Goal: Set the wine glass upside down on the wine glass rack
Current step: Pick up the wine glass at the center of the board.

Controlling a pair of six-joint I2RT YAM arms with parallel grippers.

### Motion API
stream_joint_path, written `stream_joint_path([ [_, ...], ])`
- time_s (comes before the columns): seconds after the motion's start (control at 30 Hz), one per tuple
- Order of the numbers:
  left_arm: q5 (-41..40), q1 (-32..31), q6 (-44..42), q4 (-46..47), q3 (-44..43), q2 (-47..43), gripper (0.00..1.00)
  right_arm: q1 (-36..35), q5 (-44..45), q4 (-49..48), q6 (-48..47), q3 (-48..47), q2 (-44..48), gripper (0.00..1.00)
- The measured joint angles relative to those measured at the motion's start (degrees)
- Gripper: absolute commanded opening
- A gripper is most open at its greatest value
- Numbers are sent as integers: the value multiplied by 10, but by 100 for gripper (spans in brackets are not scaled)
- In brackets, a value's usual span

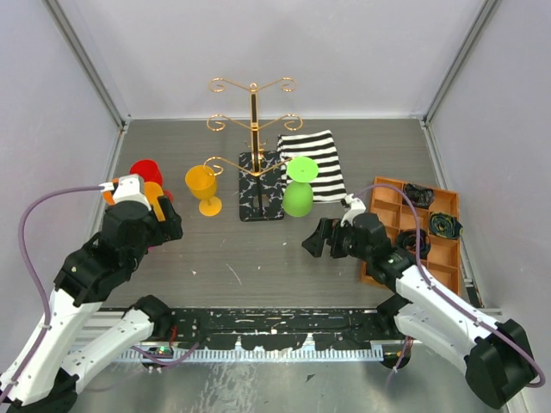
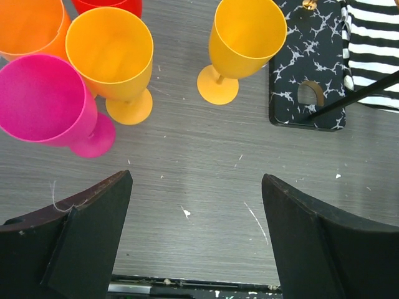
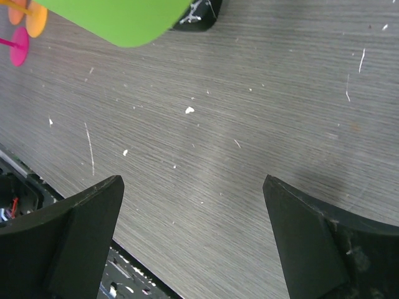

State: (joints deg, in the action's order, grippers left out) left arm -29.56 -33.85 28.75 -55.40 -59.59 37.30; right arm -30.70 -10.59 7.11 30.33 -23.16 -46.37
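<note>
With left gripper (image 2: 196, 176) and right gripper (image 3: 192, 180) wide open, empty, we may bump the green wine glass (image 1: 298, 200) hanging at three o'clock on the rack (image 1: 255, 120).

Seen from above, the left arm (image 1: 103, 258) covers most of the pink glass (image 1: 145, 170) and the orange glass (image 1: 155, 191). The right wrist view's top edge cuts the green wine glass (image 3: 118, 18), showing only part of its bowl. The dark items (image 1: 419, 195) in the orange tray (image 1: 441, 254) are too small to identify.

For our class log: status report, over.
Left end effector, right end effector: open, empty. Green wine glass hangs inverted on rack. Yellow glass upright beside rack.
</note>
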Motion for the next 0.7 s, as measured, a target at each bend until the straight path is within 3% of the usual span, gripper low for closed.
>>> stream_joint_path([
  [0.27,9,0,-13,-3,20,-28,94,-19,-10,-74,14,73,-14,100],
  [0.43,11,0,-23,-6,35,-63,96,-172,99,-95,23,76,-26,100],
  [0.57,5,0,-29,-7,37,-80,97,-292,200,-147,28,50,-96,100],
  [0.7,0,0,-30,-12,38,-80,96,-356,264,-233,23,23,-194,100],
])
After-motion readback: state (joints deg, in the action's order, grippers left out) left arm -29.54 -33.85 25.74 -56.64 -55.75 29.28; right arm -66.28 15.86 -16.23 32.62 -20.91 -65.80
